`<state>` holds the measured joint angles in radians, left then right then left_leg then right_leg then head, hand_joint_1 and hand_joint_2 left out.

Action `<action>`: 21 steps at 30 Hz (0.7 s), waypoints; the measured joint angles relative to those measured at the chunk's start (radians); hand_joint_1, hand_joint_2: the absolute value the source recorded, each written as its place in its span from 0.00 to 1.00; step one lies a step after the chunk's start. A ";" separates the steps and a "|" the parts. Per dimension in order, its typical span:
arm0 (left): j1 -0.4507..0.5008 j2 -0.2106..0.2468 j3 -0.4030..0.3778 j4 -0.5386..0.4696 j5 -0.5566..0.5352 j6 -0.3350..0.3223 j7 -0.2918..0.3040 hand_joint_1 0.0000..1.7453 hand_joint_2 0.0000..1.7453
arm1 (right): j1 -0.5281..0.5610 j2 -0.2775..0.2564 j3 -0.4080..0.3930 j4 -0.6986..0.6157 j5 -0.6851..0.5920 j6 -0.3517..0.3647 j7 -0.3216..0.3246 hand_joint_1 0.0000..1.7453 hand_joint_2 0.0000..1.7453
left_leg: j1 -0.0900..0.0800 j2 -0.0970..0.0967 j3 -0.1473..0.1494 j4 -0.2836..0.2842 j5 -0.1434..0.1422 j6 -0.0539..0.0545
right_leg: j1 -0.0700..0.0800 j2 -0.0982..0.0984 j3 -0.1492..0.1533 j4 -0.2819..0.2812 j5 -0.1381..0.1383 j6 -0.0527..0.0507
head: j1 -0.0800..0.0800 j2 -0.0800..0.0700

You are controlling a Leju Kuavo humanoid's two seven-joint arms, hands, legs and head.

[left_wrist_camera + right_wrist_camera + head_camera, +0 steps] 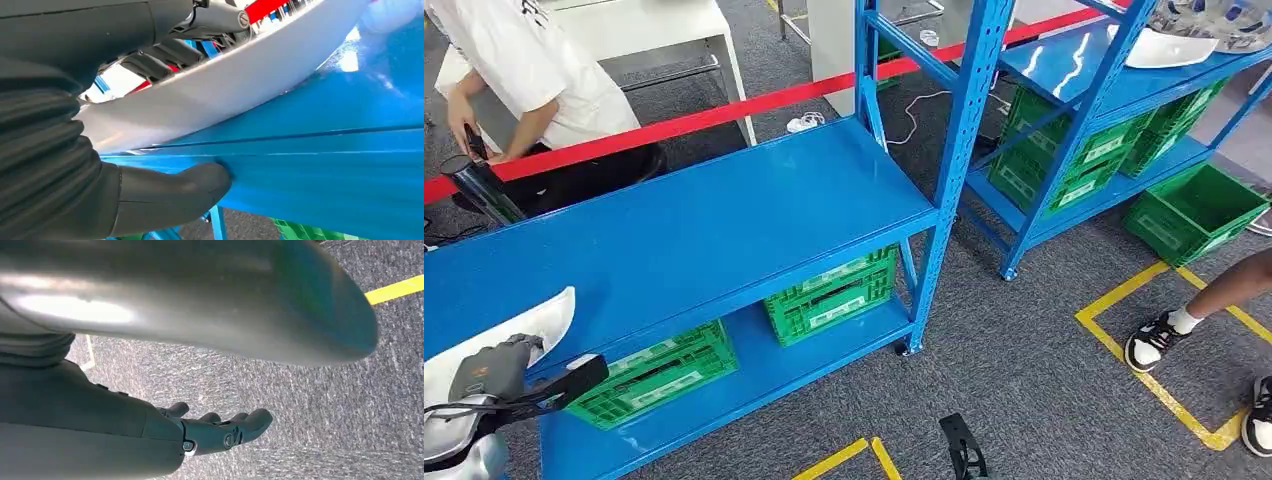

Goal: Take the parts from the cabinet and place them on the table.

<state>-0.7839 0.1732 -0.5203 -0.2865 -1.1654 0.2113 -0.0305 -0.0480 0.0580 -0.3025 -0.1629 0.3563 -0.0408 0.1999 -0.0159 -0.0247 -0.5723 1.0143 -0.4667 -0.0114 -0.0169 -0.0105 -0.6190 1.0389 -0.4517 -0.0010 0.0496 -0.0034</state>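
A white curved part (pixel 509 335) lies at the near left end of the blue shelf top (pixel 704 225). My left hand (pixel 494 375) holds it. In the left wrist view the dark fingers (pixel 160 55) reach over the far side of the white part (pixel 225 85), and the thick thumb (pixel 175 190) lies against the blue shelf edge (pixel 325 170) just below it. My right hand (pixel 220 432) hangs over the grey carpet with its fingers straight and nothing in them; its dark tip (pixel 961 447) shows low in the head view. Another white part (pixel 1169 45) sits on the far rack.
Green crates (pixel 834 295) stand on the lower shelf, with more in the far blue rack (pixel 1084 160) and one on the floor (pixel 1194 210). A person in white (pixel 519 70) sits behind red tape (pixel 724 112). Someone's sneakers (pixel 1154 340) stand by yellow floor tape (pixel 1124 350).
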 joint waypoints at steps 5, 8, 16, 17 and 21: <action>0.000 0.005 0.000 0.000 0.011 -0.001 -0.021 1.00 1.00 | 0.000 0.000 0.000 0.000 0.004 0.003 -0.002 0.00 0.00 | -0.001 0.000 0.001 0.000 0.000 0.000 | 0.000 0.000 0.001 0.000 0.000 0.001 | 0.000 0.000; -0.001 0.008 0.000 0.000 0.019 -0.002 -0.028 1.00 1.00 | -0.001 0.000 0.000 0.000 0.009 0.004 -0.002 0.00 0.00 | -0.001 0.000 0.001 0.000 0.000 0.000 | 0.000 0.000 0.001 0.000 0.000 0.001 | 0.000 0.000; -0.001 0.012 0.000 0.000 0.026 -0.003 -0.043 1.00 1.00 | -0.001 0.000 0.000 0.000 0.013 0.005 -0.003 0.00 0.00 | -0.001 0.000 0.001 0.000 0.000 0.000 | 0.000 0.000 0.001 0.000 0.000 0.001 | 0.000 0.000; -0.001 0.013 0.000 0.000 0.029 -0.004 -0.047 1.00 1.00 | -0.001 0.000 0.000 0.000 0.014 0.005 -0.003 0.00 0.00 | -0.001 0.000 0.001 0.000 0.000 0.000 | 0.000 0.000 0.001 0.000 0.000 0.001 | 0.000 0.000; -0.005 0.014 0.000 0.000 0.040 -0.028 -0.081 1.00 1.00 | -0.002 0.000 0.000 0.000 0.016 0.007 -0.003 0.00 0.00 | -0.001 0.000 0.001 0.000 0.000 0.001 | -0.001 0.000 0.001 0.000 0.000 0.001 | 0.000 0.000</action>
<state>-0.7890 0.1877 -0.5203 -0.2861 -1.1258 0.1836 -0.1113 -0.0500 0.0580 -0.3025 -0.1629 0.3719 -0.0340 0.1972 -0.0170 -0.0246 -0.5712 1.0143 -0.4666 -0.0109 -0.0174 -0.0104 -0.6181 1.0389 -0.4513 -0.0004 0.0496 -0.0034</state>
